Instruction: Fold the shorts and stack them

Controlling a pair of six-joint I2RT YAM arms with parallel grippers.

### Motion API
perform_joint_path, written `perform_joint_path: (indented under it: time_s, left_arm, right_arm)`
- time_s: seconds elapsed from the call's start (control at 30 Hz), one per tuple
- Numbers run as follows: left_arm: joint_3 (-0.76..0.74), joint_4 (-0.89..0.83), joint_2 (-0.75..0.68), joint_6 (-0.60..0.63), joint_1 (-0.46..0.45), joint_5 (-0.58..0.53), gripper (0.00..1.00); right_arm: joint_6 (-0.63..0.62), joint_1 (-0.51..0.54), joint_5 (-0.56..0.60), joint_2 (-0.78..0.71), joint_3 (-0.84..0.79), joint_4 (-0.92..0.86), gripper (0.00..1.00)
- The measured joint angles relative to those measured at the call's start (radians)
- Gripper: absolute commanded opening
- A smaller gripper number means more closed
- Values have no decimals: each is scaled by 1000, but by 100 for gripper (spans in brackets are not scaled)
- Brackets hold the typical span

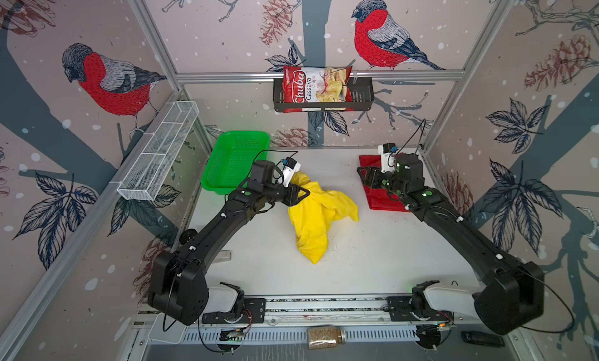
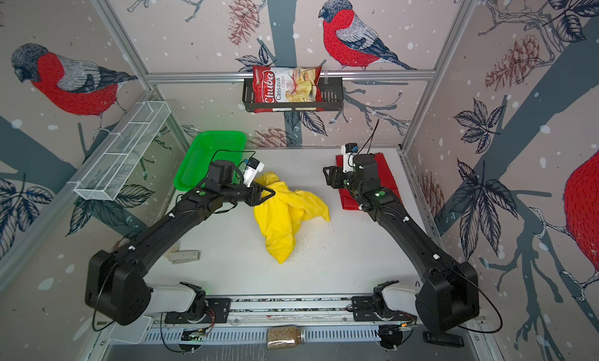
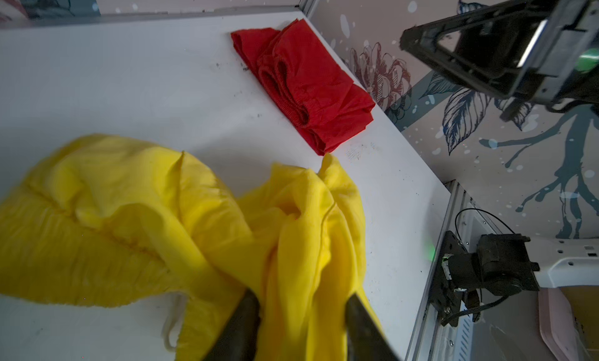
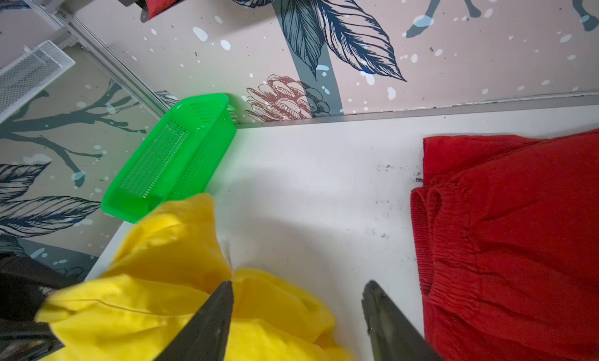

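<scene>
Left arm, right arm: black boxy links, white clips, green dots. White base shells at 6 o'clock. White wrist cams, black cables. Left claw, right claw: dark tapered fingers.

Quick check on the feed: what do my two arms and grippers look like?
Left arm and right arm are matte black with white base links and small green dots. Each carries a white wrist camera with a looping black cable. Left gripper and right gripper have dark, tapered fingers.
</scene>
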Motion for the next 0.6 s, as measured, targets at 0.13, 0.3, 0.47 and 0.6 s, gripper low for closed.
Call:
perform_joint_path:
  time_s: [0.13, 0.3, 0.47, 0.6]
  left_arm:
    - [-11, 59, -6, -78, 23, -24, 81]
    - [-54, 109, -68, -182, 122, -62, 80]
    - [-129, 93, -138, -219, 164, -158, 80]
    - [-209, 80, -194, -223, 167, -185, 80]
  right_arm:
    - [-36, 45, 43, 19, 48, -69, 68]
    - [-107, 155, 108, 113, 195, -151, 69]
    - [-133, 333, 115, 254, 280, -219, 71]
    - [-134, 449, 102, 390, 379, -300, 71]
